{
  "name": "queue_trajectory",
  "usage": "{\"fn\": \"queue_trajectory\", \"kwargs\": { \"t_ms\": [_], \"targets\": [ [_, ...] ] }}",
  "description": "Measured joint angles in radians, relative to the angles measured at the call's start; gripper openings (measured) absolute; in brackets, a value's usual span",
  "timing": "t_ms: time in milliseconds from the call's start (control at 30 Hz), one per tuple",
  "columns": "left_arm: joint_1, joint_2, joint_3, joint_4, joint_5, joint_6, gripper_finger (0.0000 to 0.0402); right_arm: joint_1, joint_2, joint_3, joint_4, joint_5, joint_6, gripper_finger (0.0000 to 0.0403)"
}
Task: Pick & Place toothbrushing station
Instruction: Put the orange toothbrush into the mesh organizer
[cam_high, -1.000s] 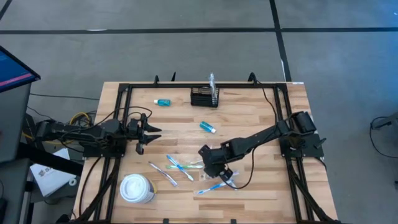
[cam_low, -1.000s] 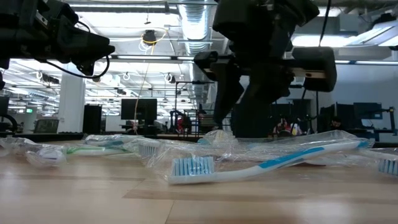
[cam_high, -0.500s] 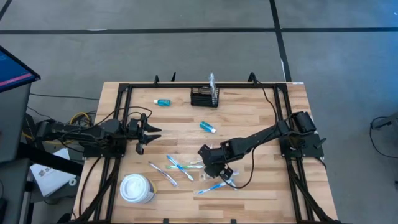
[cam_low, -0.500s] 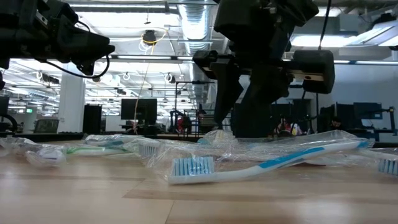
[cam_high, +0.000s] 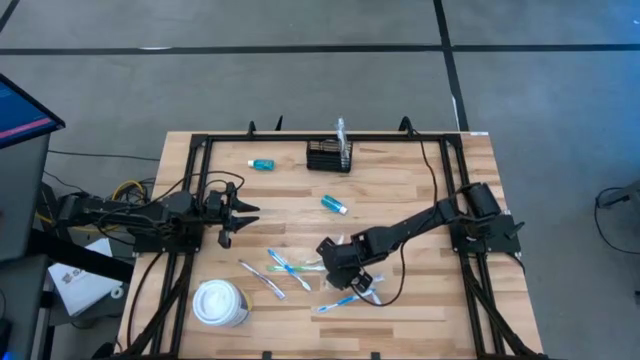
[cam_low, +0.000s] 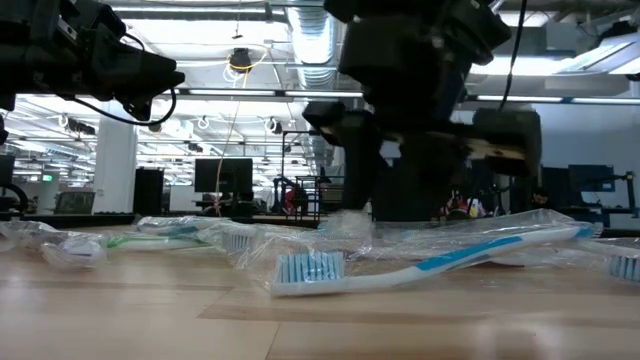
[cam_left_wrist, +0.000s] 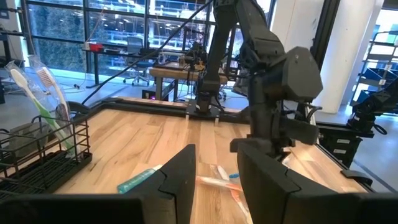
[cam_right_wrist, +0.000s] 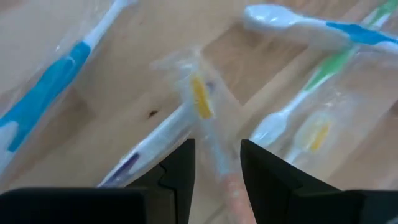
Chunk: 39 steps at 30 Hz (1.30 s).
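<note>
**Right tool low over wrapped toothbrushes, organiser at the far edge**

From above, the right tool (cam_high: 352, 272) is down among the scattered toothbrushes (cam_high: 285, 268) on the table (cam_high: 400, 190). Only its wrist camera shows the fingers part open, a plastic-wrapped toothbrush (cam_right_wrist: 186, 118) lying in the gap between them; a firm hold cannot be confirmed. The left tool (cam_high: 243, 212) waits at the left side, fingers part open around nothing (its wrist view makes that plain). The toothbrushing station (cam_high: 329, 156) stands at the table's far edge, two toothbrushes upright in it. A white lidded cup (cam_high: 219, 302) sits near the front. The table is pale wood planks; the low view shows the room behind, with ceiling lights and desks.
</note>
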Motion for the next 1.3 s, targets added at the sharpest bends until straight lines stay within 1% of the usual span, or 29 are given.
{"fn": "queue_trajectory", "kwargs": {
  "t_ms": [1067,1200,1300],
  "targets": [
    [0.000,0.000,0.000,-0.001,0.000,0.000,0.0113,0.000,0.000,-0.001,0.004,0.000,0.000,0.0118],
    [0.000,0.000,0.000,-0.001,0.000,0.000,0.0113,0.000,0.000,-0.001,0.004,0.000,0.000,0.0110],
    [0.000,0.000,0.000,-0.001,0.000,0.000,0.0113,0.000,0.014,-0.001,0.018,0.000,0.001,0.0096]
  ]
}}
